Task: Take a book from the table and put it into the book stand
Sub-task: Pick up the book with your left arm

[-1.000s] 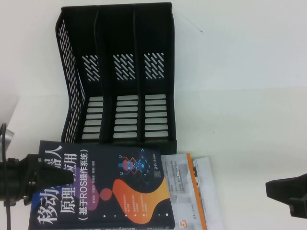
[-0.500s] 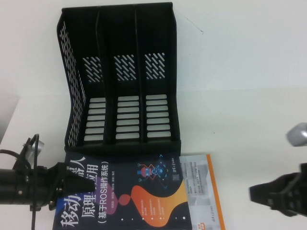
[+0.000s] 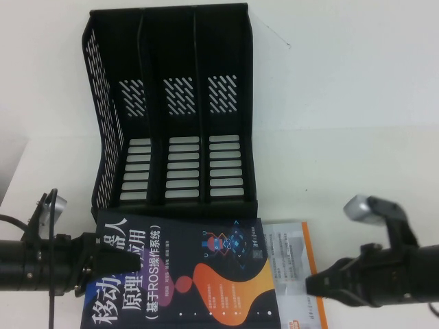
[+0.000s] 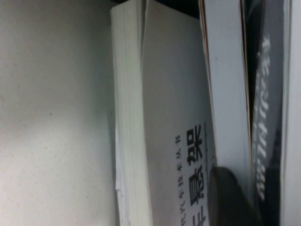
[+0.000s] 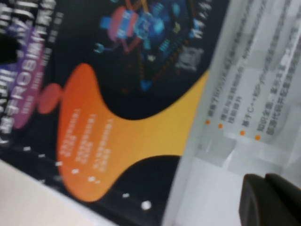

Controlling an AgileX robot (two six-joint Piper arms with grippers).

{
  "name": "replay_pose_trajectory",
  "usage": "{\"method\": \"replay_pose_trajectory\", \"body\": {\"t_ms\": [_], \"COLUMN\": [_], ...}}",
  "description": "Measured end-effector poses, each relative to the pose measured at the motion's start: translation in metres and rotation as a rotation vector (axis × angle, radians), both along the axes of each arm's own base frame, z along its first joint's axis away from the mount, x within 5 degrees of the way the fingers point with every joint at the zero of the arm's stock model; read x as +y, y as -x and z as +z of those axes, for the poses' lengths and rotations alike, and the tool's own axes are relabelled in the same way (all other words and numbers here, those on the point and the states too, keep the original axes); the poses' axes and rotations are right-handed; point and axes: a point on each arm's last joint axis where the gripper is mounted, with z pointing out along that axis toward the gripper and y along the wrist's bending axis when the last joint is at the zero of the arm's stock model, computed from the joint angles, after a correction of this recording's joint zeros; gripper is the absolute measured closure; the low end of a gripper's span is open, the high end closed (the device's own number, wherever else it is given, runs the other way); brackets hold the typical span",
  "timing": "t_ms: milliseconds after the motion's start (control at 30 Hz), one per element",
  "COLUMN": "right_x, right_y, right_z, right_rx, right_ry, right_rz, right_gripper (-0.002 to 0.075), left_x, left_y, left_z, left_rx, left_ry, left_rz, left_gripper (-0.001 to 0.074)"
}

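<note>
The dark navy book [image 3: 185,274] with white Chinese title and orange blob lies on the white table [image 3: 357,123], in front of the black three-slot book stand [image 3: 171,110]. It rests on top of a white-and-grey book [image 3: 288,253]. My left gripper [image 3: 113,259] is shut on the dark book's left edge; in the left wrist view one finger [image 4: 230,197] lies under the dark cover [image 4: 265,117]. My right gripper [image 3: 314,282] is shut, its tip over the white-and-grey book [image 5: 244,117], just right of the dark book [image 5: 117,94]. The stand's slots are empty.
The white-and-grey book has an orange border and sticks out to the right of the dark book. The stand's front lip sits just behind the books. White table stretches to the right of the stand.
My left gripper and the dark book have moved to the right. My right arm has come in from the right edge, and its tip is now over the white-and-grey book.
</note>
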Motion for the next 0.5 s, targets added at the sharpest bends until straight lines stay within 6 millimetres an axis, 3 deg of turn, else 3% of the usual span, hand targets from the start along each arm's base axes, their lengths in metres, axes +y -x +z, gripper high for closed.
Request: {"method": "replay_pose_trajectory", "body": {"t_ms": [133, 367, 500], "right_x": [0.006, 0.023, 0.029], "right_y": [-0.006, -0.009, -0.008], "right_z": [-0.024, -0.03, -0.03], "right_rx": [0.064, 0.068, 0.055], "right_ry": [-0.021, -0.029, -0.004], "right_rz": [0.025, 0.059, 0.058], "right_gripper": [0.0725, 0.0725, 0.0725], "left_x": [0.0, 0.001, 0.012], "left_y": [0.0, 0.002, 0.005], "left_z": [0.0, 0.0, 0.002], "left_rx": [-0.001, 0.001, 0.036], "left_ry": [-0.003, -0.004, 0.014], "left_rz": [-0.004, -0.023, -0.031], "left_gripper": [0.0504, 0.0504, 0.051]}}
